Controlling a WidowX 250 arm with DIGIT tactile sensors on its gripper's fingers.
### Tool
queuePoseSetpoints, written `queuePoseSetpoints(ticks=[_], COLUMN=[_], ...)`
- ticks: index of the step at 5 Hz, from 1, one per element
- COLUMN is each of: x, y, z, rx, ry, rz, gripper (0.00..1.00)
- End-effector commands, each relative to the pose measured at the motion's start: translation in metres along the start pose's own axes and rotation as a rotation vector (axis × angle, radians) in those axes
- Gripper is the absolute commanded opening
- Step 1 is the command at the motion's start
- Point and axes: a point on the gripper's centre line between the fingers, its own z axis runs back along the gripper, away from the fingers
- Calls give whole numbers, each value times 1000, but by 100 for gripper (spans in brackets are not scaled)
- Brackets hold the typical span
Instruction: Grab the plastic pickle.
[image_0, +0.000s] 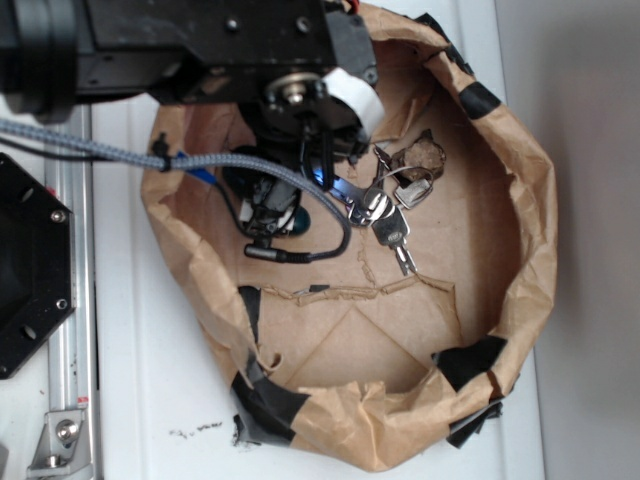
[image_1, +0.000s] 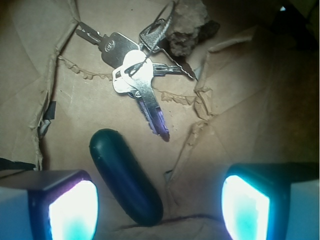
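The plastic pickle (image_1: 125, 175) is a dark teal-green oblong lying flat on the brown paper floor, slanting from upper left to lower right. My gripper (image_1: 159, 207) is open, with its glowing pads (image_1: 75, 210) on either side; the pickle's lower end lies between them, nearer the left pad and not touched. In the exterior view the gripper (image_0: 275, 215) hangs low inside the paper bag (image_0: 520, 300), and a small teal bit of the pickle (image_0: 322, 213) shows beside it.
A silver bunch of keys (image_1: 132, 75) lies just beyond the pickle, also seen in the exterior view (image_0: 385, 205). A dark crumpled lump (image_1: 187, 32) sits behind the keys. The bag's taped, crumpled walls ring the space.
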Motion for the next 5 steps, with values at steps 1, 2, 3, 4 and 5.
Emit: queuePoseSetpoints(ticks=[1, 2, 3, 4, 5], x=[3, -1, -10, -28, -29], y=[-5, -16, -19, -31, -32], z=[9, -34, -62, -71, -72], rx=[20, 77, 34, -17, -11], ry=[-37, 3, 9, 17, 28], rz=[-18, -173, -162, -236, -233], gripper=[100, 100, 100, 100, 0])
